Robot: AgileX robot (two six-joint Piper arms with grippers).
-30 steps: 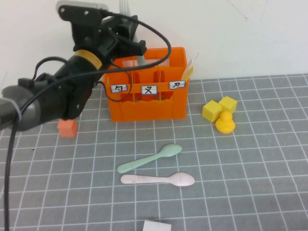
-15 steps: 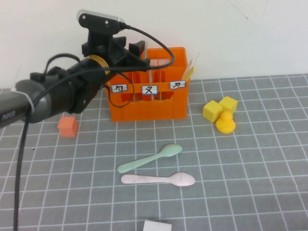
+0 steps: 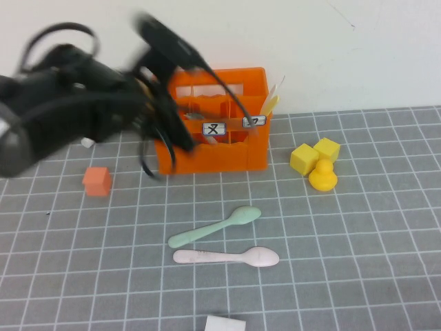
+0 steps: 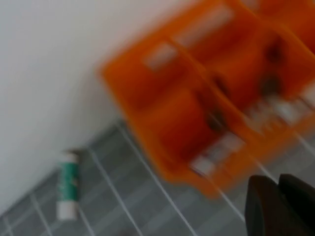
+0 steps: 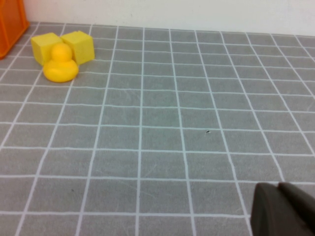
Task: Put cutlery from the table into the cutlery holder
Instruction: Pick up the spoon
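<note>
On the grey gridded table [image 3: 358, 234] lie two pieces of cutlery: a mint-green spoon [image 3: 213, 227] and, just in front of it, a pale pink spoon [image 3: 227, 257]. The orange cutlery holder [image 3: 234, 148] stands at the back by the wall. My left arm is a motion-blurred dark mass over the holder's left end, covering that part. Its left gripper [image 3: 179, 134] hangs in front of the holder and is shut with nothing in it; the left wrist view shows the left gripper [image 4: 278, 196] beside the blurred holder [image 4: 197, 98]. The right gripper [image 5: 278, 199] is shut, low over bare table.
Two yellow cubes [image 3: 313, 153] and a yellow duck [image 3: 322, 176] sit right of the holder. A small orange cube [image 3: 97, 181] lies to its left. Pale sticks [image 3: 270, 102] stand in the holder's right compartment. A white object [image 3: 224, 323] sits at the front edge. A green-and-white tube [image 4: 68, 184] lies by the wall.
My left arm has swung from above the holder down and towards its front left, now blurred. Its jaws went from open to shut. Both spoons have stayed put.
</note>
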